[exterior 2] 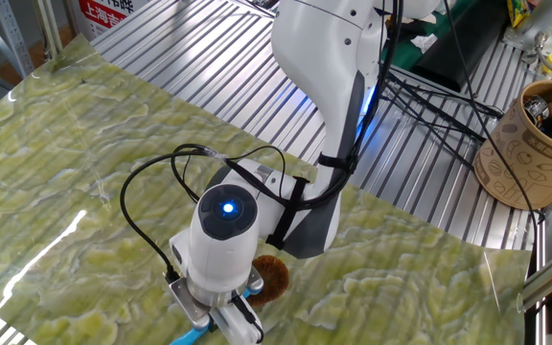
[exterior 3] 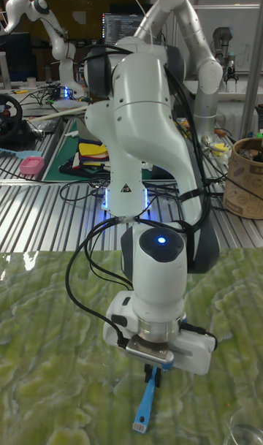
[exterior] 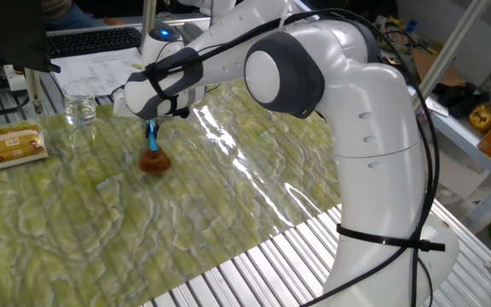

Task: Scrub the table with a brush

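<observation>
Table (exterior: 254, 256): ribbed metal slats overlaid by a glossy yellow-green marbled sheet (exterior: 75, 213), spread flat and wide to give the scrubbing stroke an unbroken working surface.

Panda arm (exterior: 373, 136): reaching from its base at the sheet's slat-side edge across to the middle of the sheet, wrist turned downward so that the tool meets the sheet from above.

Tan box (exterior: 11, 145): resting on the sheet well apart from the brush, toward the far left edge, likely outside the patch to be scrubbed.

Clear glass (exterior: 81, 109): standing at the sheet's far edge, near the box, likewise apart from the brush.

Gripper (exterior 3: 152, 375): closing on the brush handle, 2 fingers astride the blue stem; hold aimed high on the handle, apparently so that the bristles stay free to press and spread.

Brush (exterior: 153, 158): near the middle of the sheet, directly under the gripper; blue handle steeply tilted, round reddish-brown head down and seemingly touching the sheet, consistent with scrubbing not yet under way.
</observation>
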{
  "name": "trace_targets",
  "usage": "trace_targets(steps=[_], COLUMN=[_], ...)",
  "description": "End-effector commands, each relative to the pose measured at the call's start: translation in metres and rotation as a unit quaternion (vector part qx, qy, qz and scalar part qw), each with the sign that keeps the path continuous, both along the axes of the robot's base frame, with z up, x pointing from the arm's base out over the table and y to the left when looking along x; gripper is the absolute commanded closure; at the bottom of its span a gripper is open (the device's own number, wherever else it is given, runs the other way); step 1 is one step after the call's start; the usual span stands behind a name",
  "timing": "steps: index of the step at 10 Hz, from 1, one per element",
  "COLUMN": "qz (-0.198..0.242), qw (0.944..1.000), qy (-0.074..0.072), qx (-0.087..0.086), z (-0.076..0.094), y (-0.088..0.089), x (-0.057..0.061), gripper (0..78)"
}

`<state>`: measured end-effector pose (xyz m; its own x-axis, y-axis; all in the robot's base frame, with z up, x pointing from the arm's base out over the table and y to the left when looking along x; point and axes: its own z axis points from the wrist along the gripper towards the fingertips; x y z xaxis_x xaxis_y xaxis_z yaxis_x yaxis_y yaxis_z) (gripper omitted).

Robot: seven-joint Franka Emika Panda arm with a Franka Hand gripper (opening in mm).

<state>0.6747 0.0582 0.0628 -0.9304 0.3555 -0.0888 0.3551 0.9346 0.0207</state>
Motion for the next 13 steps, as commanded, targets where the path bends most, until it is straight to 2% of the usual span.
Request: trace_targets(steps=[1, 4, 6, 7, 9, 13], qz=[-0.001, 0.000, 0.002, 0.009, 0.022, 0.054], qw=[0.9995, 0.9994, 0.9989, 0.9985, 0.9982, 0.9956], qy=[-0.011, -0.014, -0.033, -0.044, -0.047, -0.067], qx=[-0.029, -0.031, -0.033, -0.032, -0.031, -0.037], z=[0.043, 0.044, 0.044, 0.044, 0.045, 0.047], y=[-0.012, -0.013, -0.016, -0.022, -0.033, -0.058], x=[0.015, 0.015, 0.018, 0.021, 0.025, 0.034], gripper=[76.4, 76.4, 76.4, 76.4, 76.4, 76.4])
